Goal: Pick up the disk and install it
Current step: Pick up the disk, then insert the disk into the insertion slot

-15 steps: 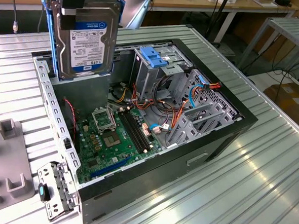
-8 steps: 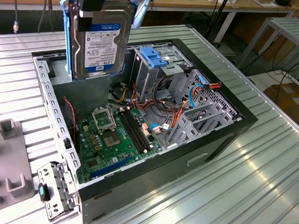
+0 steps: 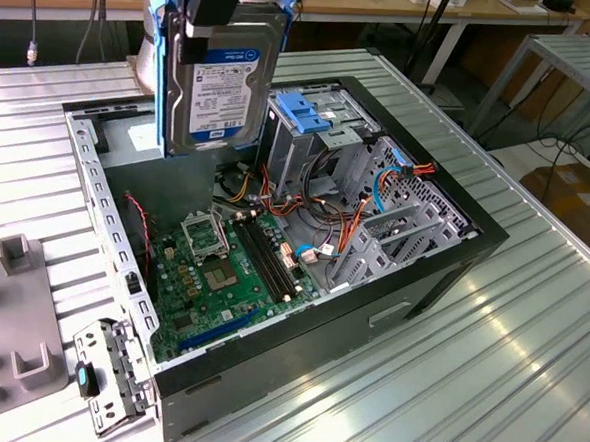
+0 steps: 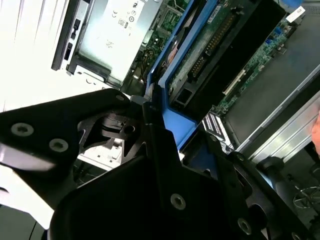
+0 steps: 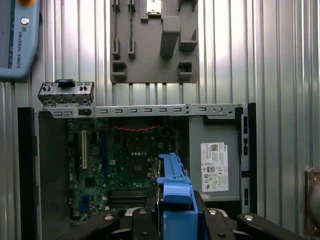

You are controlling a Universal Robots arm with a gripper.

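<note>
Right now I see, over the ribbed metal desk point(image 3: 529, 326) and its open computer case point(image 3: 297, 356), the disk point(image 3: 225, 97) in its blue carrier point(image 3: 162, 93) hanging upright above that case, pinched at its top edge by my hand point(image 3: 215, 16).

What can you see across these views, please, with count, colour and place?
disk: one, silver with white-and-blue label, held upright above the case.
computer case: one, black, open, on the table.
motherboard: one, green, on the case floor.
drive cage: one, grey metal with blue top, inside the case.
power supply: one, grey with white sticker, inside the case.
fixture plate: one, grey, on the table beside the case.
table: one, ribbed silver, under everything.
gripper: one, black, shut on the disk.
</note>
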